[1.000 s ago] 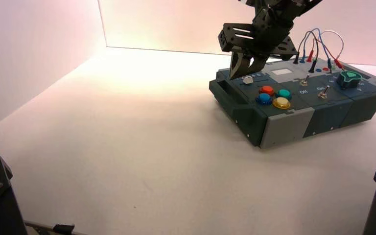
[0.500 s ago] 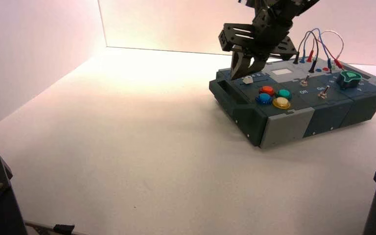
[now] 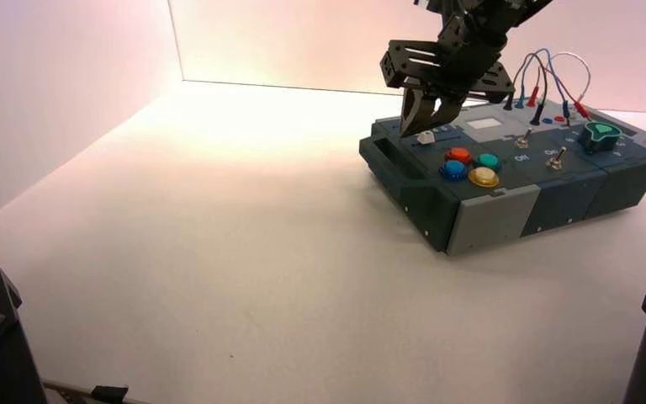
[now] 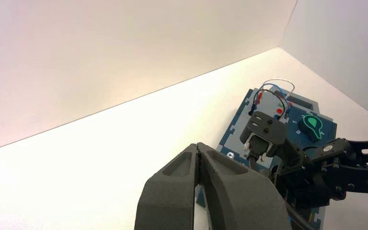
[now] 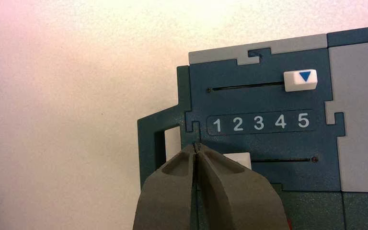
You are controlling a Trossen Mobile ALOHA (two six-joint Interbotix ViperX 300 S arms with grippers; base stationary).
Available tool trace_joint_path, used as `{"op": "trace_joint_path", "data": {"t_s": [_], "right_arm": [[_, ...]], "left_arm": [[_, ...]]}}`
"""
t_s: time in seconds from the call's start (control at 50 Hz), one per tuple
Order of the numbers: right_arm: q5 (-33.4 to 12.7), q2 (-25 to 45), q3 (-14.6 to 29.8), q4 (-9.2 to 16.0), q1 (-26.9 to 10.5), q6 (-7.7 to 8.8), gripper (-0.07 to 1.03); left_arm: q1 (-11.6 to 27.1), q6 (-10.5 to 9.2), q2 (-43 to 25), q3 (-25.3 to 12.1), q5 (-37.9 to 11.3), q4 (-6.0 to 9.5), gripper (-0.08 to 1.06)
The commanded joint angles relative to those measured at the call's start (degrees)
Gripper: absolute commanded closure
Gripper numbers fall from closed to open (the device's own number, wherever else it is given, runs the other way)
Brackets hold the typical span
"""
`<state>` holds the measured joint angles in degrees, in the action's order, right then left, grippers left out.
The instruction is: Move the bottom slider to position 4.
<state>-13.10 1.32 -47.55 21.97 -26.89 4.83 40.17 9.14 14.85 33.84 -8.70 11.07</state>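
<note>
In the right wrist view my right gripper (image 5: 197,145) is shut and empty. Its tips hover over the dark blue box (image 5: 268,103), at the end of the bottom slider's track near numeral 1. The bottom slider's white knob (image 5: 242,159) sits just beside the fingers (image 5: 230,191), about under numeral 2, and is partly hidden by them. Position 4 (image 5: 281,122) is printed in the row of white digits. In the high view the right gripper (image 3: 418,128) hangs over the box's far left corner, by the white knob (image 3: 426,136). My left gripper (image 4: 199,145) is shut and parked far from the box.
The twin slider knob with a blue triangle (image 5: 300,80) stands at 5. On the box top are coloured buttons (image 3: 469,166), two silver toggle switches (image 3: 523,139), a green knob (image 3: 600,134) and looped wires (image 3: 547,80). White walls (image 3: 67,84) rise at the left and back.
My right gripper has shifted a little to the right over the box's far left corner. The white knob has barely moved. The left arm has not moved.
</note>
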Motion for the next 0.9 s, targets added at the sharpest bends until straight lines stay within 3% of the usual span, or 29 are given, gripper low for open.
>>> {"op": "trace_joint_path", "data": {"t_s": [0.02, 0.9], "right_arm": [[-0.09, -0.88, 1.32, -0.09, 0.18, 0.18, 0.98], [-1.41, -1.49, 0.7, -0.97, 1.58, 0.18, 0.98]], "left_arm": [[-0.26, 0.26, 0.62, -1.05, 0.53, -0.09, 1.0], [-0.26, 0.26, 0.53, -1.14, 0.7, -0.09, 1.0]]}}
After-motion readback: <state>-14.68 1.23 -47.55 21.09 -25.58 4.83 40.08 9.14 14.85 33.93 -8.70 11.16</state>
